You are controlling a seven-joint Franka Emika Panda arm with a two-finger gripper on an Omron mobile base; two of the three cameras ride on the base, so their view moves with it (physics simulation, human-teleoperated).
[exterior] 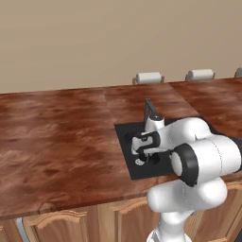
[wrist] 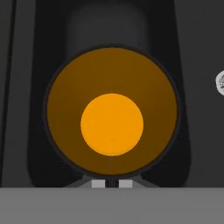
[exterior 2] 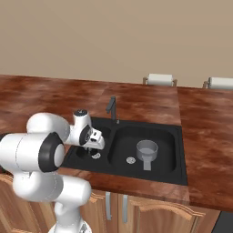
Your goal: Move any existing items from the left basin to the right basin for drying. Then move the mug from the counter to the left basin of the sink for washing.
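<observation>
**Mug in the left basin, cup in the right**

The sink (exterior 2: 179, 150) holds a grey metal cup (exterior 2: 147, 150) in its wider right basin (exterior 2: 168, 136). In the narrower left basin (exterior 2: 105, 134), close to its round drain (exterior 2: 96, 155), the gripper (exterior 2: 86, 152) reaches down. Directly under it sits the mug (wrist: 112, 111), its orange inside facing up. Whether the fingers grip it cannot be told.
</observation>
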